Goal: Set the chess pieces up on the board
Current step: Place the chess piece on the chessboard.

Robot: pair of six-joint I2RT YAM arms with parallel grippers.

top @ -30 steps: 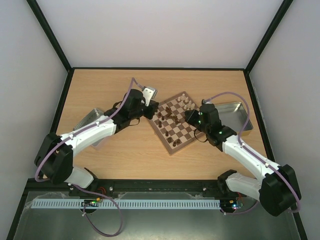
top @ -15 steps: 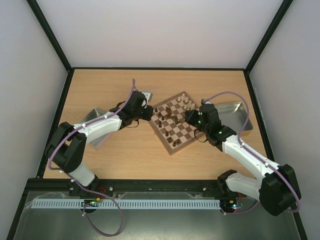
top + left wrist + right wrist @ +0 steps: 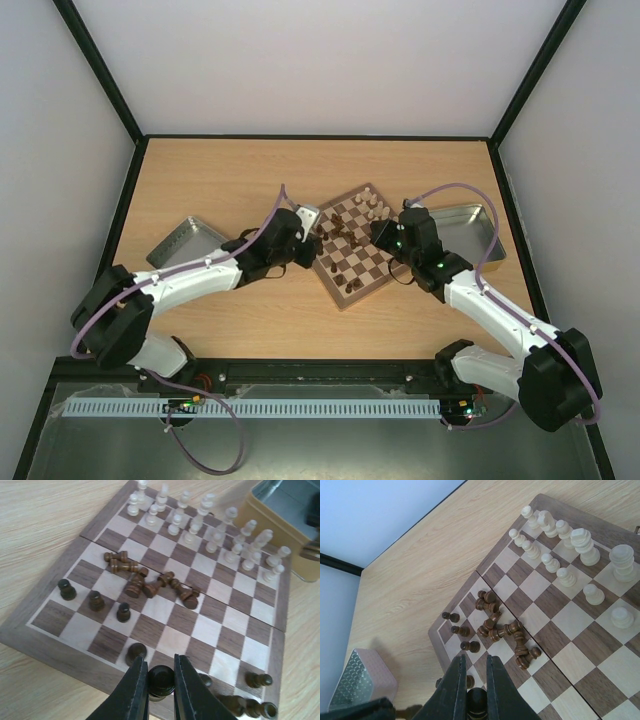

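Both our left pincer [image 3: 160,666] and right pincer [image 3: 476,660] pinch a dark chess piece [image 3: 161,682], the left swung from the nine-o'clock tin [image 3: 185,240] over the board [image 3: 50,649], ready to place.

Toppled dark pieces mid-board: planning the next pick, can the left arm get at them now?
Probably not yet: the left gripper is shut on a dark piece; otherwise the way to the toppled heap looks free.

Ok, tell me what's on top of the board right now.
On the board: cream pieces standing in two far rows, a heap of toppled dark pieces, a few upright dark pawns near the edges. The left gripper, holding a dark piece, hides some near-edge squares.
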